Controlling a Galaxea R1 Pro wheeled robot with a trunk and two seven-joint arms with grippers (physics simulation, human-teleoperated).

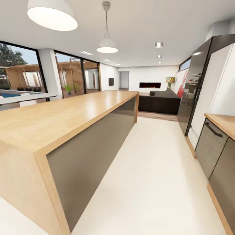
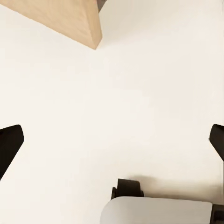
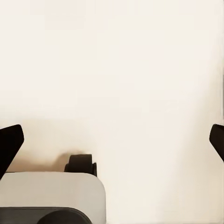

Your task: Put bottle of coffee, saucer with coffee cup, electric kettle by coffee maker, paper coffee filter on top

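While the robot is rolling along the pale floor (image 1: 153, 182) between the big wooden island block (image 1: 55, 120) on the left and a run of cabinets on the right, none of the coffee things are showing, so this looks like a travelling stage and not a handling one. A corner of wood-grain worktop (image 1: 223, 122) above a dark cabinet front with a black handle (image 1: 213, 130) is entering at the right edge; it may be an end of the kitchen countertop, though the frame is cutting it off and no sink or coffee maker is appearing on the sliver that shows. Beyond it a tall dark fridge (image 1: 192, 94) is standing, and at the far end a dark sofa (image 1: 160, 101) and a wall fireplace (image 1: 149, 85) are closing the room.

Both arms are hanging low and pointing at the floor. The left gripper (image 2: 112, 144) is holding nothing, its dark fingertips (image 2: 10, 142) sitting at opposite edges of the left wrist view, spread wide, with a bottom corner of the island's wooden end (image 2: 79, 23) ahead and the robot's own white base (image 2: 158, 210) with a black caster below. The right gripper (image 3: 112, 144) is likewise spread wide and carrying nothing over bare floor.

Judging from this, the next move is calling for turning or driving on until the counter or the shelf comes into view; which item is being fetched first cannot be told.
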